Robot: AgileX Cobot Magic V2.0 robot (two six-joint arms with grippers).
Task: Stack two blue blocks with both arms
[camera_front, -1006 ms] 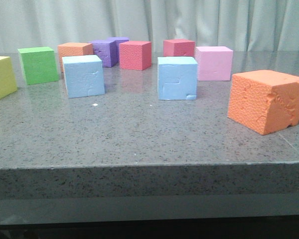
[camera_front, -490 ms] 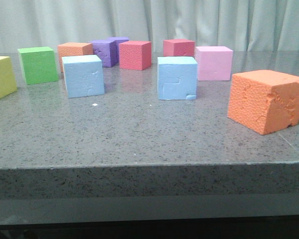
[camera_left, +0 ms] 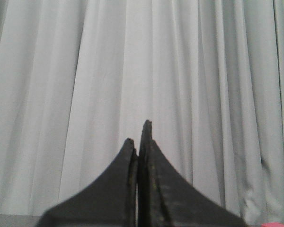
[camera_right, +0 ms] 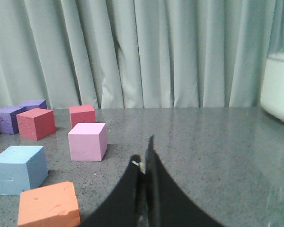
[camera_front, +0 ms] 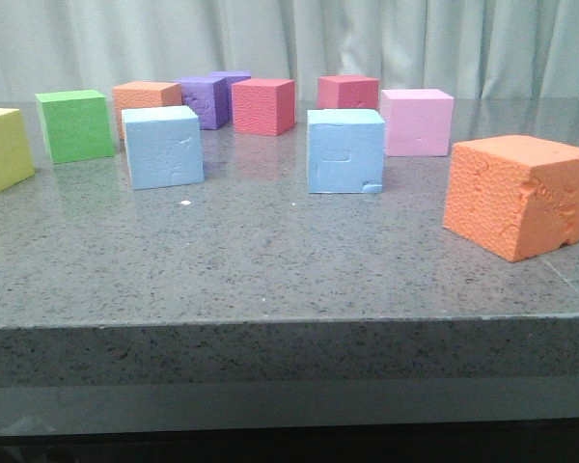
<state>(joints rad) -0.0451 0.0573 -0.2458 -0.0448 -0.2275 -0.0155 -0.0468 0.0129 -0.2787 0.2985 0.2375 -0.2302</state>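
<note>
Blocks of many colours stand on the grey speckled table [camera_front: 270,260] in the front view, and neither tool shows there. The two blue blocks sit apart from each other: the cracked blue block [camera_front: 162,147] stands left of the middle, and the grooved blue block [camera_front: 345,151], with its stepped groove and chipped lower corner, stands right of the middle. Behind the grooved one and to its right is a pink block [camera_front: 417,122]. A large orange block [camera_front: 517,196] sits nearest the camera on the right. Further back are a green block [camera_front: 74,125], a small orange block [camera_front: 147,97], two purple blocks [camera_front: 206,100], and two red blocks [camera_front: 262,106]. A yellow block [camera_front: 2,150] is cut by the left edge.

Left wrist view: the left tool [camera_left: 139,137] has its two black fingers pressed together with nothing between them. It faces a pale curtain [camera_left: 85,85], and no blue block shows ahead of it.

Right wrist view: the right tool [camera_right: 144,153] is likewise closed, fingers meeting, empty, and held over the table. The grooved blue block [camera_right: 18,169] lies ahead of it and well off to one side, on the table. The large orange block [camera_right: 48,204] is nearer to the tool on that same side, and the pink block [camera_right: 87,141] stands beyond, closer to the tool's line.
</note>
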